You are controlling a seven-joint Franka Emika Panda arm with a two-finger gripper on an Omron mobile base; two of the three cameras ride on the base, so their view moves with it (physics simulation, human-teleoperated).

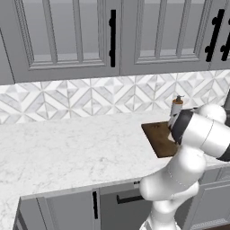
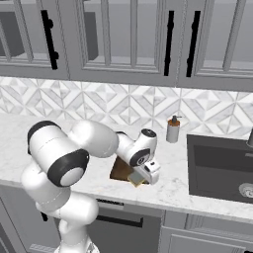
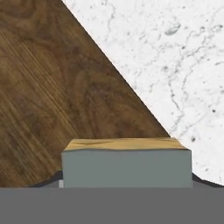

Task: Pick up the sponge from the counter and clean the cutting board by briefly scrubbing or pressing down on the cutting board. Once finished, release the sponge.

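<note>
The sponge (image 3: 126, 164), a grey block with a yellow layer, sits right at the bottom of the hand view, between my gripper's jaws. Beneath it lies the dark brown cutting board (image 3: 52, 87), whose edge runs diagonally against the white counter (image 3: 175, 52). In the right base view my gripper (image 2: 142, 179) points down at the board's (image 2: 120, 171) near right corner, shut on the sponge (image 2: 135, 179), which is low over or touching the wood. In the left base view my arm covers the right part of the cutting board (image 1: 156, 134).
A soap dispenser (image 2: 172, 129) stands by the backsplash behind the board, also seen as the dispenser (image 1: 176, 108). A dark sink (image 2: 220, 168) is sunk into the counter to the right. Grey wall cabinets hang above. Open marble counter (image 1: 67, 148) stretches left.
</note>
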